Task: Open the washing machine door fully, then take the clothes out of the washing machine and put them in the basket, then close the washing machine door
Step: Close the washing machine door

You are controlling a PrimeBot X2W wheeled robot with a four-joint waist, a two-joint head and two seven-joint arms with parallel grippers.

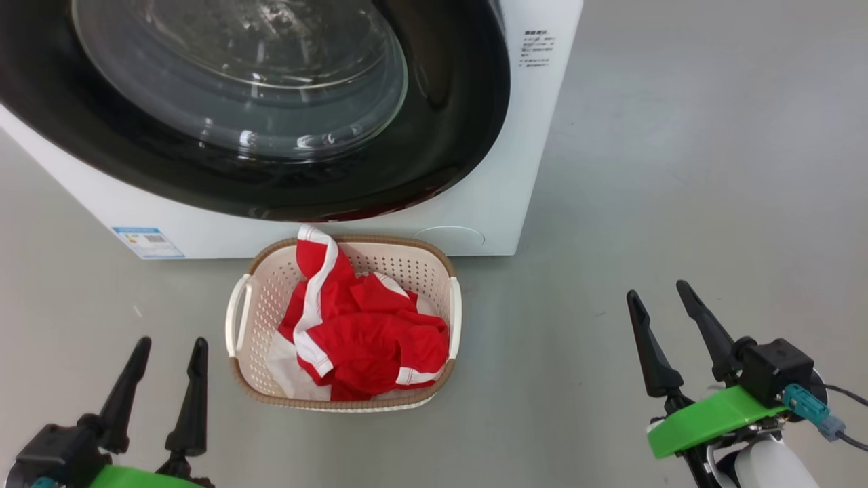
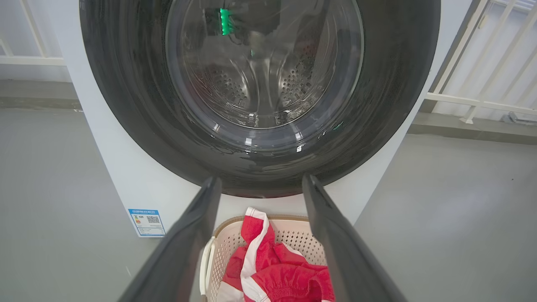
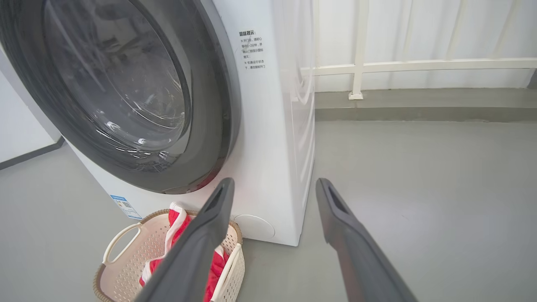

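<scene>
Standing on the grey floor (image 1: 678, 169), the big white boxy front-loading washing machine (image 1: 536, 135) faces you. Its large round door with glossy black rim and clear glass bowl window (image 1: 441, 135) lies flat against the front, closed. Just beside the cabinet foot you have the small cream perforated plastic basket with brown woven-look rim (image 1: 413, 268). The bright red clothes with white stripes (image 1: 359, 332) lie heaped inside it. Your left gripper (image 1: 171, 344) and right gripper (image 1: 656, 290) hang either side of the basket, well apart, fingers spread, holding nothing.
</scene>
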